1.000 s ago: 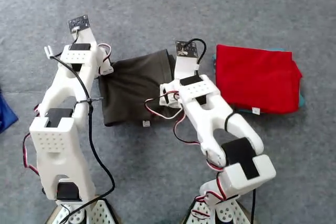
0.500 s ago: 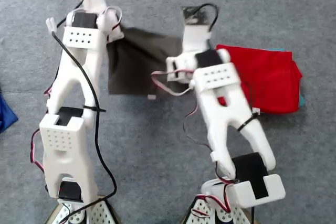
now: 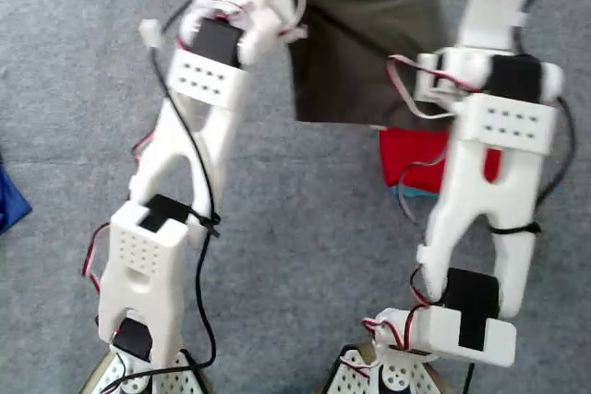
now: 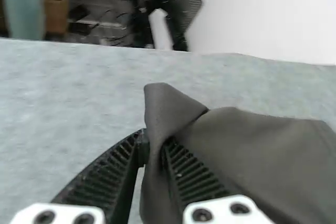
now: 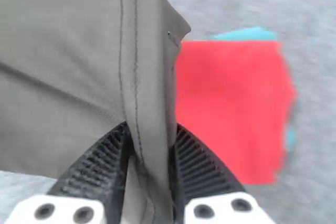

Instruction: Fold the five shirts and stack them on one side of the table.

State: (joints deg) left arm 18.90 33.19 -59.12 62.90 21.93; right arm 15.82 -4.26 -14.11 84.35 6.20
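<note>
Left tool (image 4: 153, 141) clamped, right tool (image 5: 151, 130) clamped; both arms outstretched

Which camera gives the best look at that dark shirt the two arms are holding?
The high view: the dark shirt shows almost whole, spread between both arms. The left wrist view shows a bunched corner pinched in the left hand; the right wrist view shows a seamed edge pinched in the right hand.

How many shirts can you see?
4: dark grey shirt, held by left pincer and right pincer; red shirt on the table; teal shirt's edge under it; blue cloth, likely a shirt, at the table's left edge. Others may be hidden.
</note>
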